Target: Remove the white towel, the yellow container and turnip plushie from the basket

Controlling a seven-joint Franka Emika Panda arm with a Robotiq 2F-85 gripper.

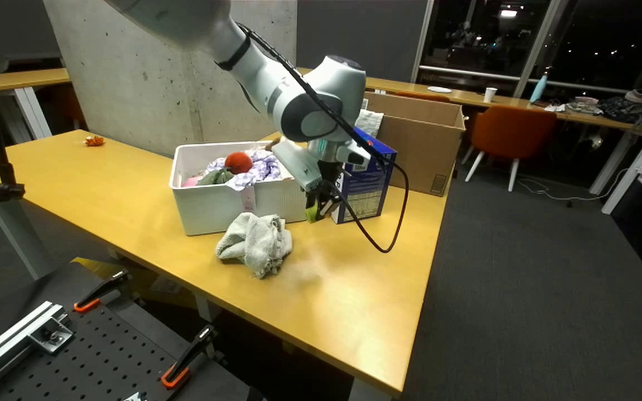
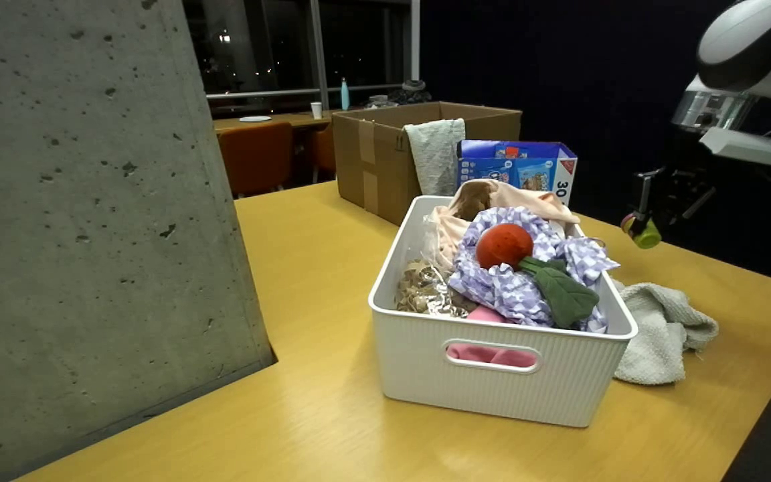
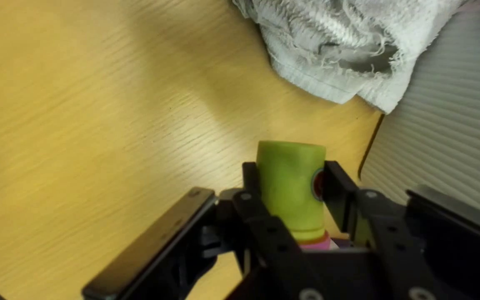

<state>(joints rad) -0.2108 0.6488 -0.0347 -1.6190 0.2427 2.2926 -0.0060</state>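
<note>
The white basket (image 2: pixel 492 398) is standing on the tabletop (image 2: pixel 305 402). Inside it, the red turnip plushie (image 2: pixel 504 246) is resting atop purple checked cloth (image 2: pixel 499 288), which is apparently propping it within easy reach. Beside the basket's long side, the white towel (image 2: pixel 656 335) is lying crumpled, presumably as an item already taken out; contact with the basket unconfirmed. Right of the basket in both exterior views, the gripper (image 3: pixel 291 175) is holding the yellow container (image 3: pixel 291 193), its jaws closed in against both sides, presumably for a secure set-down outside the basket. The container is sitting between the jaws, one end protruding; the plushie is lying well apart from the gripper.
</note>
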